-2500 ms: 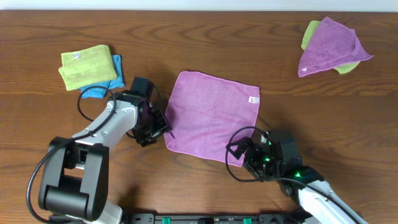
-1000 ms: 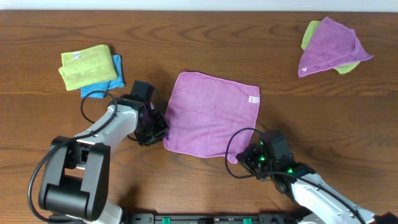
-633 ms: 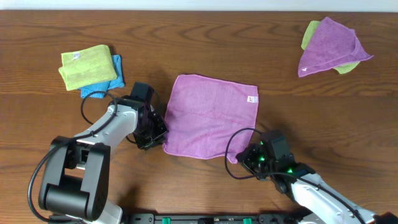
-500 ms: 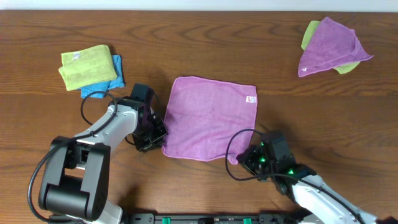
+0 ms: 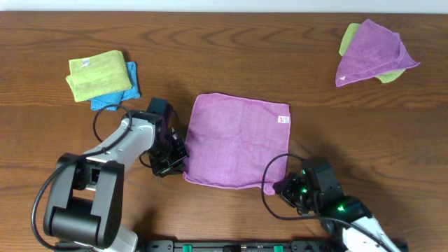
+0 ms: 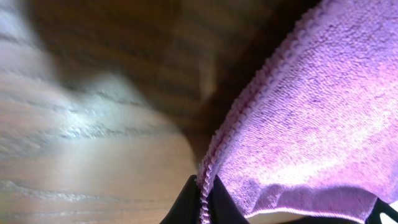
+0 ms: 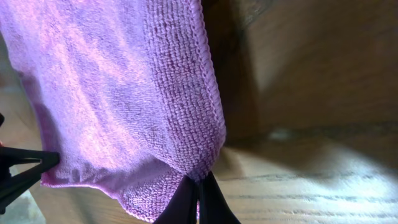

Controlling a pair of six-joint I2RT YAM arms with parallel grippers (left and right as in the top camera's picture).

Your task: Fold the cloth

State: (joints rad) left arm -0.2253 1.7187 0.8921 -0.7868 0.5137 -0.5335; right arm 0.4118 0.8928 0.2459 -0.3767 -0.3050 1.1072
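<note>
The purple cloth (image 5: 234, 140) lies spread on the wooden table, a white tag (image 5: 283, 119) near its far right corner. My left gripper (image 5: 176, 165) is shut on the cloth's near left corner. In the left wrist view the hemmed edge of the cloth (image 6: 298, 112) runs down between the dark fingertips of the left gripper (image 6: 203, 206). My right gripper (image 5: 283, 186) is shut on the near right corner. The right wrist view shows the cloth (image 7: 124, 93) hanging from the pinched right gripper (image 7: 198, 194), just above the wood.
A folded green cloth (image 5: 96, 73) rests on a blue one (image 5: 110, 102) at the far left. A crumpled purple cloth (image 5: 374, 52) over a green one (image 5: 347, 38) sits at the far right corner. Both arms reach in from the near edge.
Both grippers have drawn back toward the near edge with the cloth's corners held. The cloth has slid nearer and its near edge now lies straighter.
</note>
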